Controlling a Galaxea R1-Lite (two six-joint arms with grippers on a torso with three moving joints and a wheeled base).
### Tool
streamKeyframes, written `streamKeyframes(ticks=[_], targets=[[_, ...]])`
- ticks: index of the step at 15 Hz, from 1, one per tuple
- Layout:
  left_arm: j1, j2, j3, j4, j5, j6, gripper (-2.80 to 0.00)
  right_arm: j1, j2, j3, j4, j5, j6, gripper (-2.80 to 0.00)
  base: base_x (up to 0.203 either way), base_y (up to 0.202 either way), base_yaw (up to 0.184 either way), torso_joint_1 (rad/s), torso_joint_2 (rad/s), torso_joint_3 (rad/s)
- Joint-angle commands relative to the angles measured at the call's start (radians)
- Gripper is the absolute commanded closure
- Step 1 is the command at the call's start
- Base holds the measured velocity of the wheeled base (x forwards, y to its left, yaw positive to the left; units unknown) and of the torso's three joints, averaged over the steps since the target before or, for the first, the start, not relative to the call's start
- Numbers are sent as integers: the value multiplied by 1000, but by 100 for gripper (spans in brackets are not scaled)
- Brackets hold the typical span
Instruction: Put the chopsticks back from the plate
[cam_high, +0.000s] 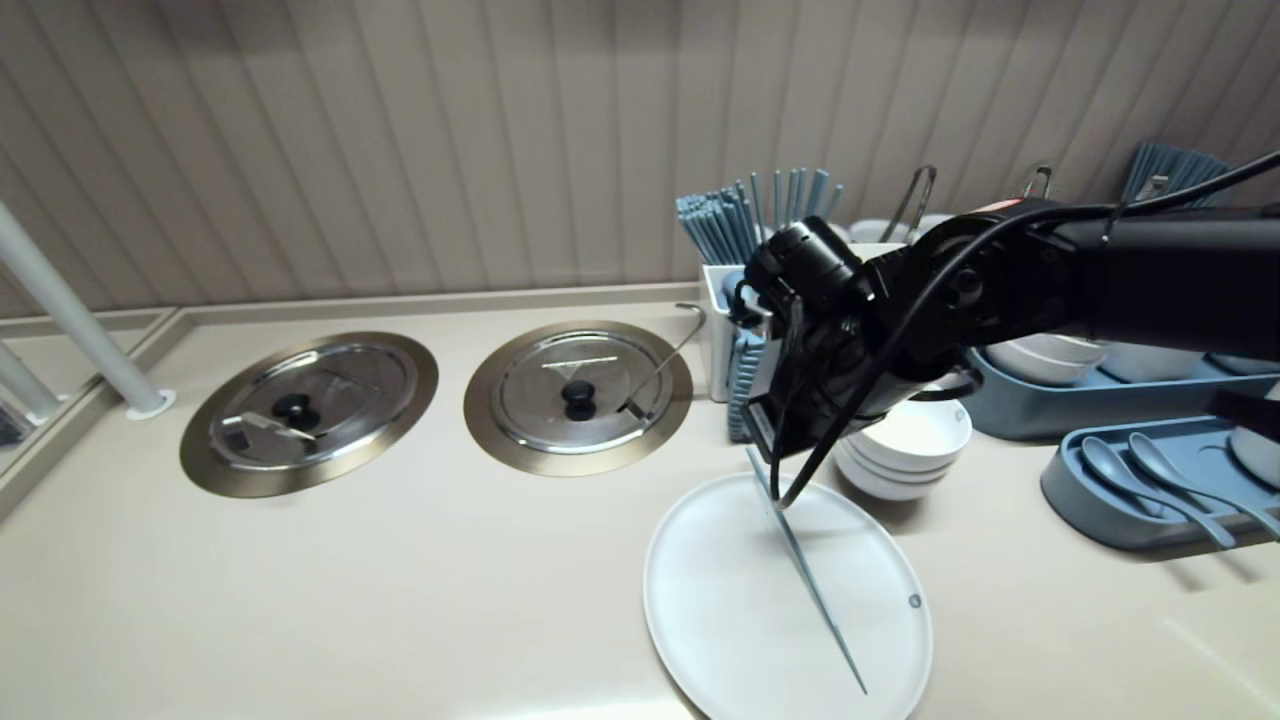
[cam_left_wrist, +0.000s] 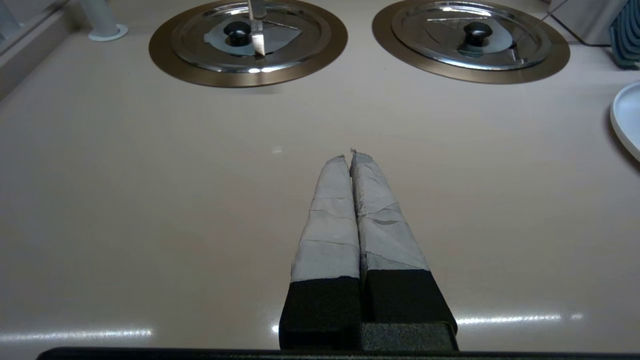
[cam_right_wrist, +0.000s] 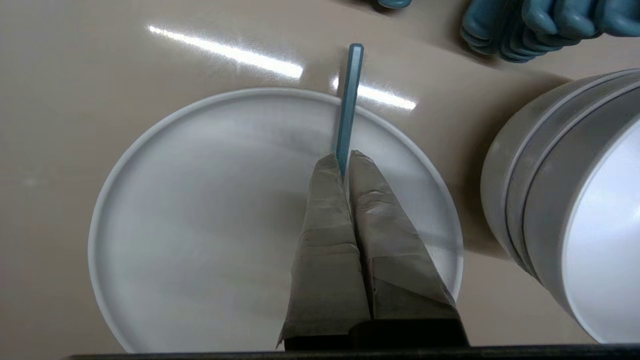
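The left gripper (cam_left_wrist: 350, 156) is closest to the robot, hanging over the bare counter (cam_left_wrist: 150, 200) with its fingers pressed together and nothing in them. A bit further out, the right gripper (cam_right_wrist: 345, 157) has its fingers squeezed tight over one end of a blue chopstick (cam_right_wrist: 350, 100). The stick runs across the white plate (cam_high: 700, 620), with its tip close to the plate's near rim. I cannot tell if the tip touches. I think the best way here is a firm squeeze, because the stick is thin and not held yet, so it could swing or slip. Slow moves would stop the long tip from catching the rim. There is lots of room to the left of the plate. The right side is tight: a stack of white bowls (cam_high: 915, 440) sits just beside the plate, and a blue tray (cam_high: 1075, 500) of spoons lies past them. Further back are a bunch of blue chopsticks (cam_high: 740, 215), a metal lid (cam_high: 575, 385) and a second lid (cam_high: 315, 400), so going that way needs a high lift
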Motion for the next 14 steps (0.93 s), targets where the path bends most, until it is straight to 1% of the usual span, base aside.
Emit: streamKeyframes(ticks=[1, 2, 4, 14], targets=[[0, 0, 8, 0, 0, 0, 0, 18, 39, 2, 4, -9, 4, 0, 0, 0, 0, 0, 0, 0], [0, 0, 8, 0, 0, 0, 0, 18, 43, 8, 7, -12, 4, -280, 0, 0, 0, 0, 0, 0], [0, 0, 8, 0, 0, 0, 0, 19, 43, 11, 30, -37, 4, -280, 0, 0, 0, 0, 0, 0], [0, 0, 8, 0, 0, 0, 0, 25, 137, 7, 41, -38, 1, -280, 0, 0, 0, 0, 0, 0]])
